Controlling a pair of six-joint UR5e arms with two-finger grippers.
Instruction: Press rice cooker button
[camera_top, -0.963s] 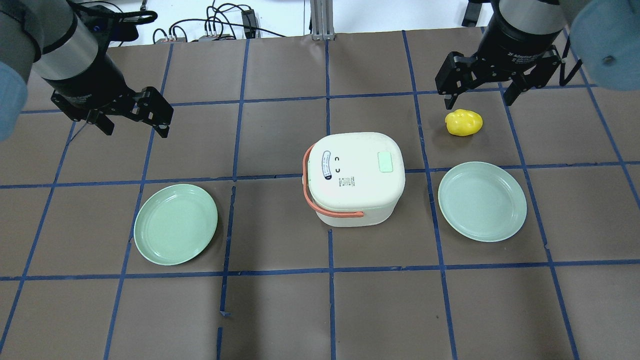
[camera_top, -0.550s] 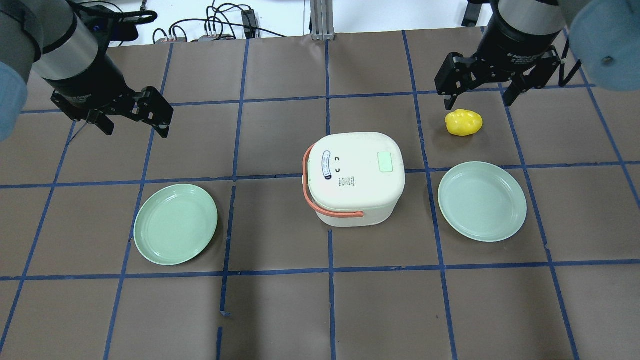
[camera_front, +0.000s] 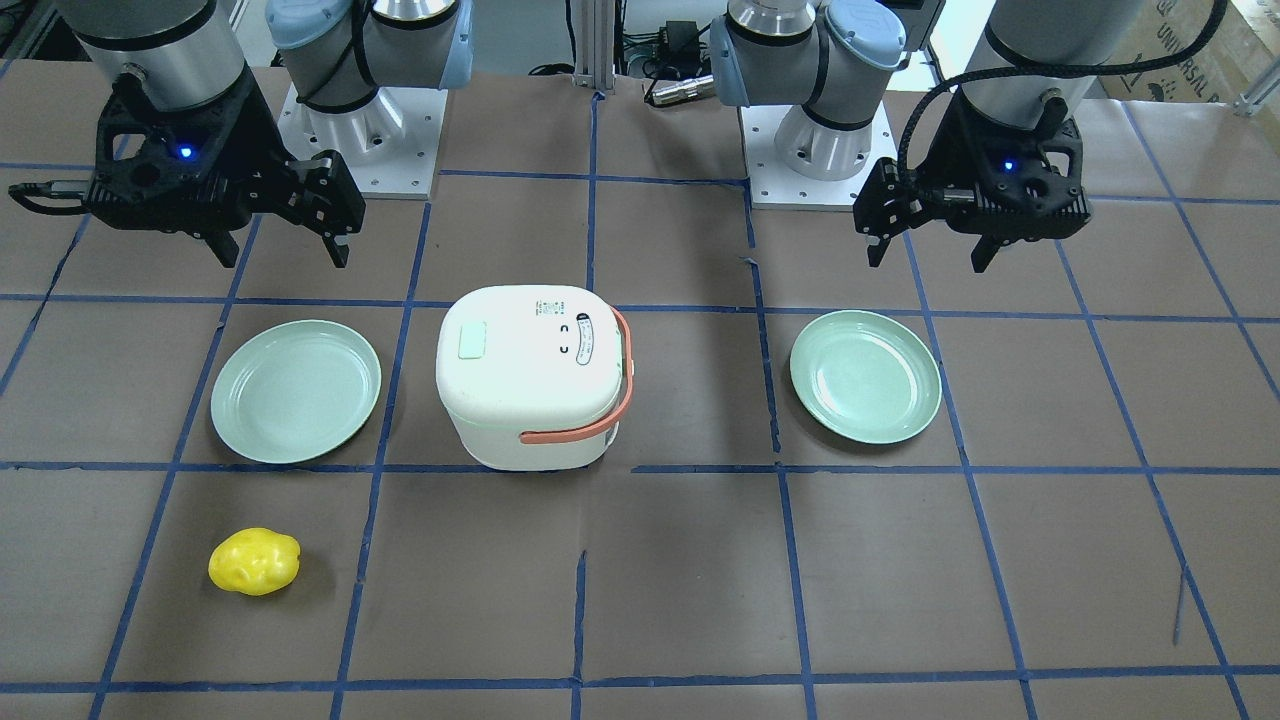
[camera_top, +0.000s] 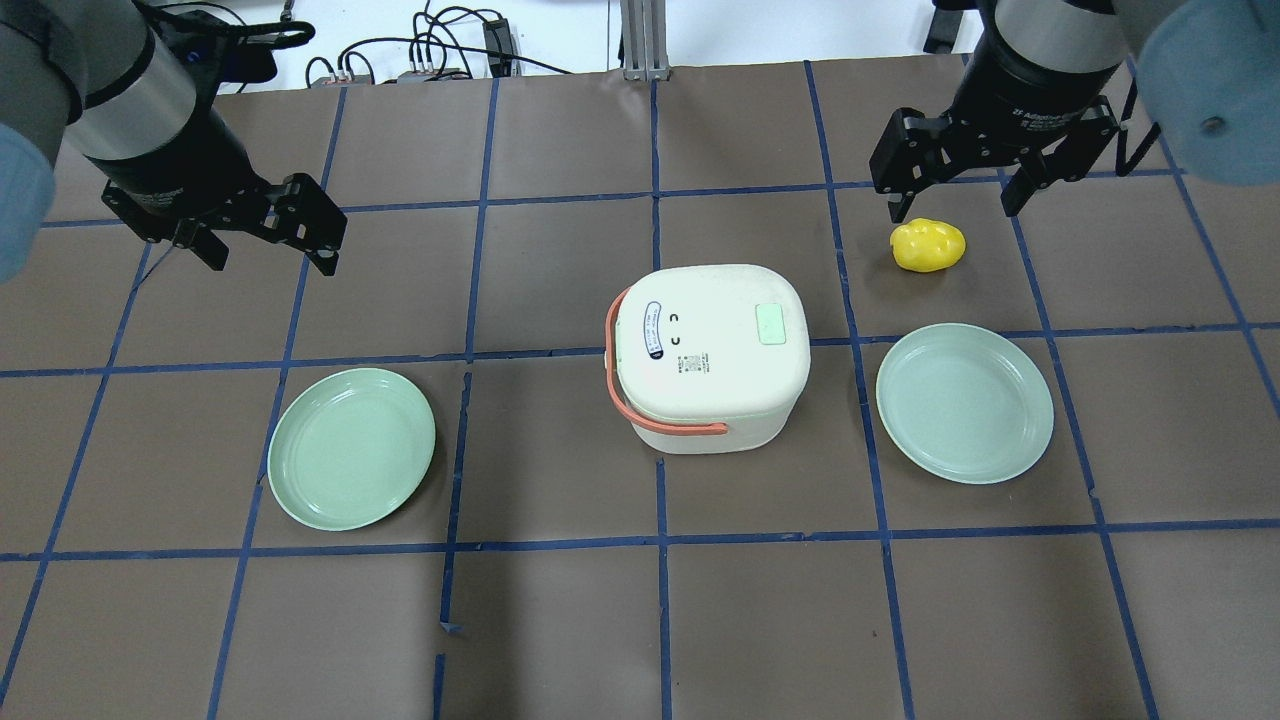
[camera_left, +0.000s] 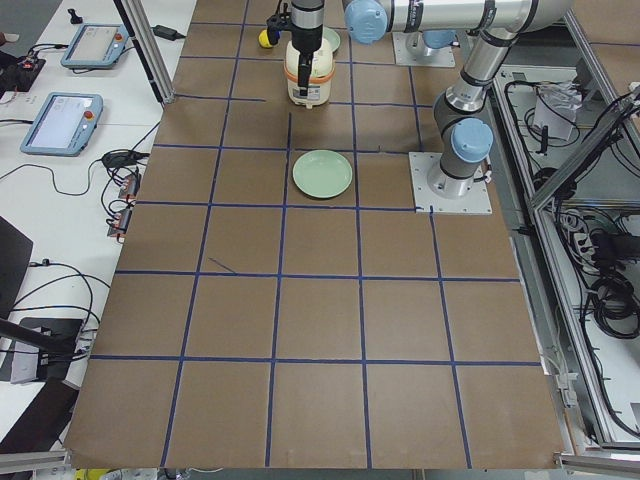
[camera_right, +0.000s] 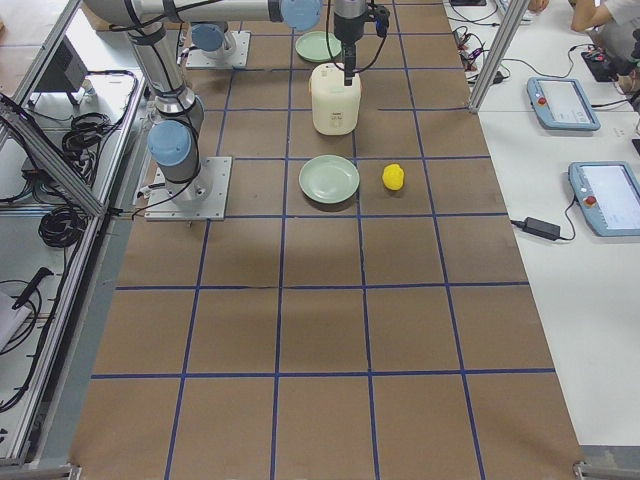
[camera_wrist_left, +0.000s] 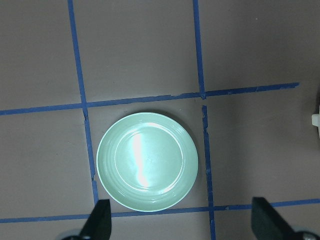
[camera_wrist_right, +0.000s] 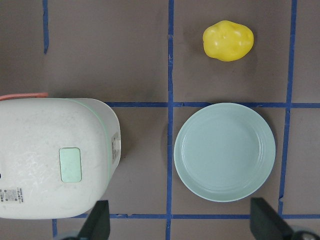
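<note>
Left tool, right tool — wide open, empty

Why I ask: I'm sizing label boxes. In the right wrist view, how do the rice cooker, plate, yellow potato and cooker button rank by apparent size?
1. Rice cooker, largest, though cut off at the left edge and its top sits nearer the camera.
2. Plate.
3. Yellow potato.
4. Cooker button, smallest.

One camera looks down over my shoulders, another faces me across the table, and two distant ones watch from its ends. My wrist cameras look straight down from closer in; the right one shares the rice cooker with the overhead.
</note>
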